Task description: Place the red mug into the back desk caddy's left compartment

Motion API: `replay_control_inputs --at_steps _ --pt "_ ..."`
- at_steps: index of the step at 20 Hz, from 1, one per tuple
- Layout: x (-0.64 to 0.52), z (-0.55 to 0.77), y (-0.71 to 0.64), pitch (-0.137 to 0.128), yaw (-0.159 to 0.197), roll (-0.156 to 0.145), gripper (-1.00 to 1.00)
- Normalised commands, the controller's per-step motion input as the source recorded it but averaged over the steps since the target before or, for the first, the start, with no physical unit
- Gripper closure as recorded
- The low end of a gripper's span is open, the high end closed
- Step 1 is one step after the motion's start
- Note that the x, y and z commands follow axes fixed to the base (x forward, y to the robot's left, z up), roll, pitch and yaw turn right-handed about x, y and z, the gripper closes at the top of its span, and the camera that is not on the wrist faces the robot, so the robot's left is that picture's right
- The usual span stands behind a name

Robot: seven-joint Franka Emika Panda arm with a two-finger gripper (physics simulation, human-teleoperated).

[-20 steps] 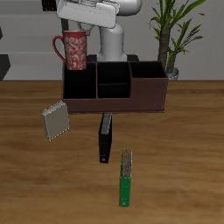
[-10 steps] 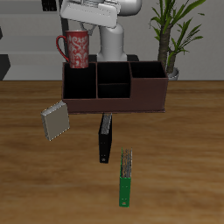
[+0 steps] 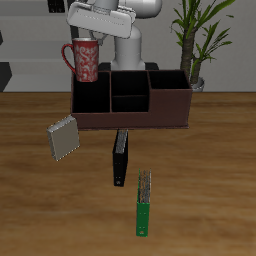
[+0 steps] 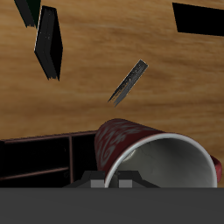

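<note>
The red mug [image 3: 83, 61] hangs upright from my gripper [image 3: 92, 40], which is shut on its rim. Its handle points away from the caddy. It hovers just above the back desk caddy [image 3: 130, 100], a long dark maroon box, over the left compartment [image 3: 91, 95], the undivided end section. The mug's base is about level with the caddy's rim. In the wrist view the mug [image 4: 127, 138] fills the frame near my gripper [image 4: 118, 179], its pale inside facing the camera, with the caddy's dark sections [image 4: 39, 157] right beside it.
A grey book [image 3: 62, 138] lies tilted in front of the caddy. A black book [image 3: 120, 157] and a green book [image 3: 144, 203] lie nearer the table's front edge. A potted plant [image 3: 195, 40] stands behind the caddy's other end.
The mug and gripper have sunk slightly toward the caddy's end section. Nothing else moved.
</note>
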Motion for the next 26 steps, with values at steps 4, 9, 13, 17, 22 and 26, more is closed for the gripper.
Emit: replay_control_inputs --at_steps 4,9,13,17,22,26 --pt "-0.01 -0.30 0.18 0.067 -0.012 0.035 1.00" --pt "-0.01 -0.14 0.08 0.024 -0.004 0.000 1.00" --pt "0.02 -0.21 0.05 0.053 -0.001 0.000 1.00" --pt "0.03 -0.10 -0.09 0.019 -0.002 -0.018 1.00" --pt "0.03 -0.16 -0.07 0.031 -0.020 -0.029 1.00" --pt "0.02 -0.16 0.06 0.035 -0.012 0.009 1.00"
